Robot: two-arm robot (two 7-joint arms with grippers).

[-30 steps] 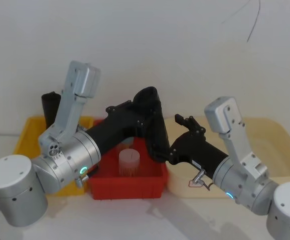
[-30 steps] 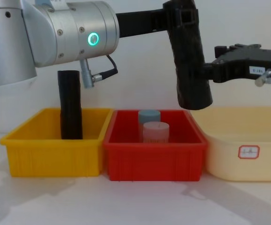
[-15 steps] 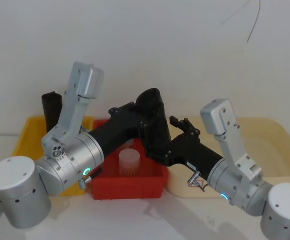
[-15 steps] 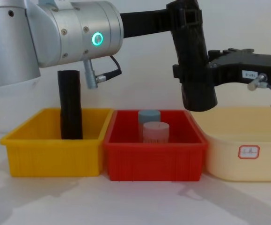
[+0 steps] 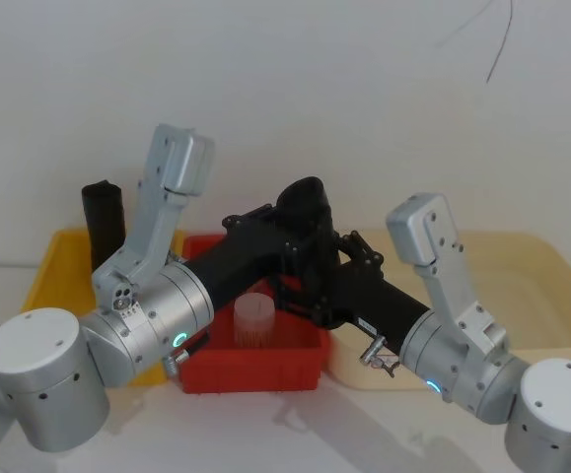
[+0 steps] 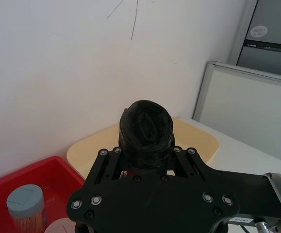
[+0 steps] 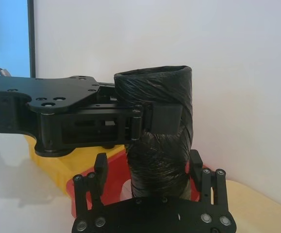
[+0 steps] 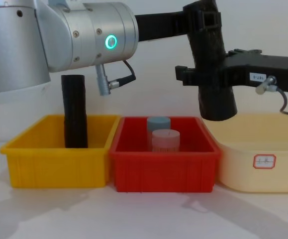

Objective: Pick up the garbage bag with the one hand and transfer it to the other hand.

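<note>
Pickup done: left pincer (image 8: 202,21) clamped on garbage bag (image 8: 217,102); right pincer (image 7: 147,167) straddles it just below, unclamped, so clamp and left release outstanding.

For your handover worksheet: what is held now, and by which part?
The left gripper clamps the garbage bag near its top; the right gripper straddles its middle, open.

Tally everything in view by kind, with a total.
Black rolls: 2 (held roll, spare roll)
Bins: 3 (yellow bin, red bin, cream bin)
Jars: 2 (blue-lid jar, pink jar)
Grippers: 2 (left gripper, right gripper)
Total: 9
</note>
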